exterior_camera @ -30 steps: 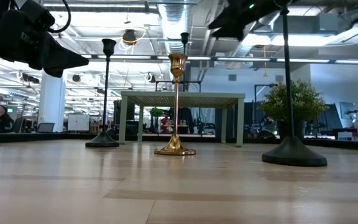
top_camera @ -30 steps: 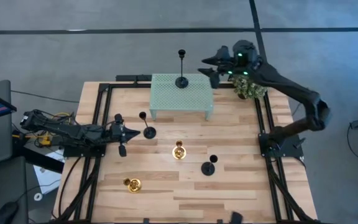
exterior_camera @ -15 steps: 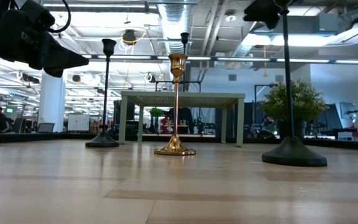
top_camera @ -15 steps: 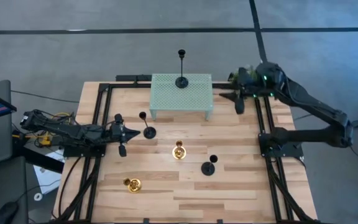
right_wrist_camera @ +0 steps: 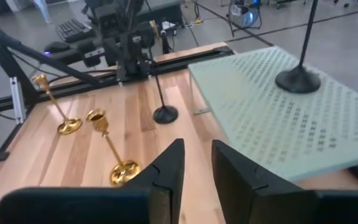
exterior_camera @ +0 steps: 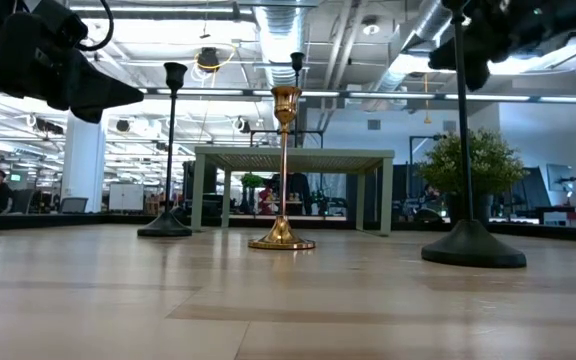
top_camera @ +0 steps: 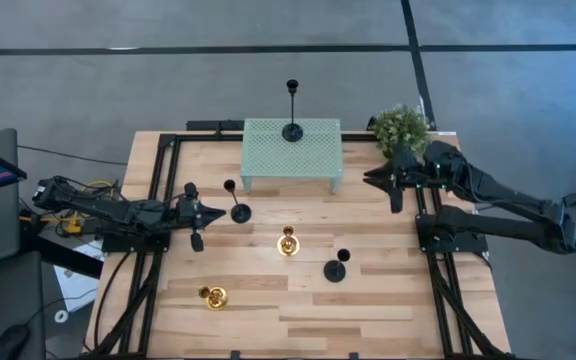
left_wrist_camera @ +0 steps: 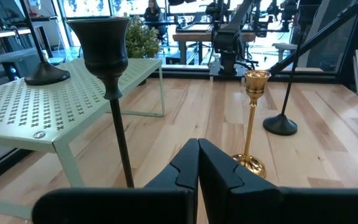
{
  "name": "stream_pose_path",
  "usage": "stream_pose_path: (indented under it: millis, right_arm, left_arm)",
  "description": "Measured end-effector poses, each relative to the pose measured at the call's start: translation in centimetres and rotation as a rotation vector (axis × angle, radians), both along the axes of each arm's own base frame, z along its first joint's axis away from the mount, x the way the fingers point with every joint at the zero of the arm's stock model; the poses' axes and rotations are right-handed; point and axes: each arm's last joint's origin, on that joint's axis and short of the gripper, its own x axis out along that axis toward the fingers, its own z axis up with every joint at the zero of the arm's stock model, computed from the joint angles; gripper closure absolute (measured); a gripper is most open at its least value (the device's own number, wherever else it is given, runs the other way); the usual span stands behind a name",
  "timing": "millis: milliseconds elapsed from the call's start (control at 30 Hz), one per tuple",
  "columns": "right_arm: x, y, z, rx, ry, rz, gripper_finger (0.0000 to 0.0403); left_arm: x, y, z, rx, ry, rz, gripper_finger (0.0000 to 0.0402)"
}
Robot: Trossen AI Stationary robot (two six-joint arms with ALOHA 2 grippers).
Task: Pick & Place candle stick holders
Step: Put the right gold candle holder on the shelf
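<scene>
Right gripper [top_camera: 393, 183] hangs with a narrow gap between its fingers and nothing held, over the right side of the table [top_camera: 388, 290], just in front of a small green plant [top_camera: 400, 126]. Half a second ago it was farther back, in front of the plant and partly covering it; now most of the plant shows. In the low view this arm is only a dark shape cut off at the upper edge.

Left gripper [top_camera: 196, 213] waits at the table's left side with its fingers pressed together, empty. Just beside its tip stands a tall black candle holder [top_camera: 239, 210]; in the left wrist view the stem rises beside the fingers and the base is hidden behind them. This arm has not moved.

One black holder [top_camera: 292, 130] stands on the pale green perforated stand [top_camera: 292, 152] at the back. A gold holder [top_camera: 288, 243] stands near the table's middle, another black one [top_camera: 336, 270] just to its right and nearer the front. A second gold holder [top_camera: 213, 295] stands at the front left, well apart. None of the five has shifted.
</scene>
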Motion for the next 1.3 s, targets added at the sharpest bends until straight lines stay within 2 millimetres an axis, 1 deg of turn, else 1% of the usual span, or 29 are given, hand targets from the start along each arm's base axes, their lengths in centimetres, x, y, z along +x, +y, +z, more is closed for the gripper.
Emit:
stream_pose_path:
  millis: [133, 267, 367, 500, 600, 700, 900, 1000, 1100, 1300]
  right_arm:
    - [-0.3, 0.4, -1.4, 0.013, 0.017, 0.017, 0.0334]
    - [-0.1, 0.6, -2.1, 0.029, 0.041, 0.029, 0.0334]
    - [0.2, 0.5, -2.6, 0.073, 0.062, 0.026, 0.0334]
    - [0.8, 0.4, -3.9, 0.116, 0.116, 0.023, 0.0334]
    - [1.3, 0.2, -4.7, 0.137, 0.165, 0.022, 0.0334]
    - [1.9, -0.1, -5.1, 0.142, 0.176, 0.021, 0.0334]
    - [3.0, -0.2, -4.3, 0.102, 0.077, 0.052, 0.0334]
    - [3.1, 0.1, -3.3, 0.051, 0.012, 0.078, 0.0334]
    - [3.2, 0.3, -1.9, 0.003, -0.046, 0.079, 0.0338]
    - [3.4, 1.0, 0.2, -0.035, -0.123, 0.117, 0.0351]
  left_arm:
    - [0.0, 0.0, 0.1, -0.002, -0.008, 0.000, 0.0394]
    - [0.0, 0.0, 0.1, -0.003, -0.013, -0.019, 0.0394]
    - [0.0, -0.2, 0.2, -0.002, -0.021, -0.075, 0.0394]
    - [0.0, -0.4, 0.2, 0.001, -0.024, -0.155, 0.0394]
    - [0.1, -0.5, 0.2, 0.001, -0.023, -0.168, 0.0394]
    - [0.1, -0.5, 0.2, 0.000, -0.020, -0.168, 0.0394]
    - [0.4, -0.7, 0.2, 0.002, -0.019, -0.206, 0.0394]
    - [0.7, -0.9, 0.5, -0.001, -0.045, -0.244, 0.0394]
    - [1.1, -1.1, 0.6, -0.001, -0.055, -0.268, 0.0394]
    - [1.9, -1.5, 0.4, 0.003, -0.042, -0.301, 0.0397]
